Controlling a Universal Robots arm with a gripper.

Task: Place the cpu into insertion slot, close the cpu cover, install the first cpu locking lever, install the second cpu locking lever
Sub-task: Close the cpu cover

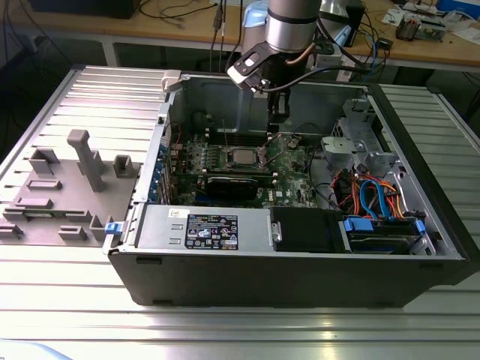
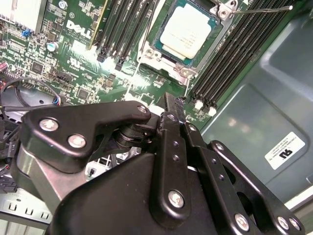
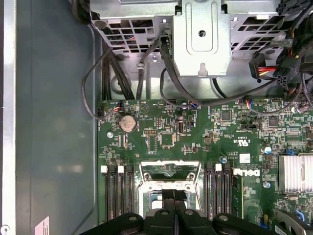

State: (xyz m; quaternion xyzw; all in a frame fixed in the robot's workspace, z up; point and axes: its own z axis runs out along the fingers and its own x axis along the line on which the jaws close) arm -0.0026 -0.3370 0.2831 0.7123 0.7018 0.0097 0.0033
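The cpu (image 2: 186, 30) lies flat in the insertion slot (image 1: 241, 156), silver top up, on the green board inside the open computer case. The cpu cover (image 3: 168, 169) looks lifted off it, tilted up at the slot's edge nearest the drive cage. A thin wire locking lever (image 2: 259, 9) sticks out free past the slot's far corner. My gripper (image 1: 277, 116) hangs above the slot's edge on the exterior view's right. Its black fingers (image 2: 171, 105) are pressed together and hold nothing. In the first wrist view the gripper (image 3: 173, 195) hides part of the slot.
Black memory slots (image 2: 127, 29) flank the socket. A long black card (image 1: 236, 184) lies in front of it. The metal drive cage (image 3: 200, 39) and bundled cables (image 1: 367, 199) fill the exterior view's right. A grey fixture (image 1: 82, 161) stands outside the case.
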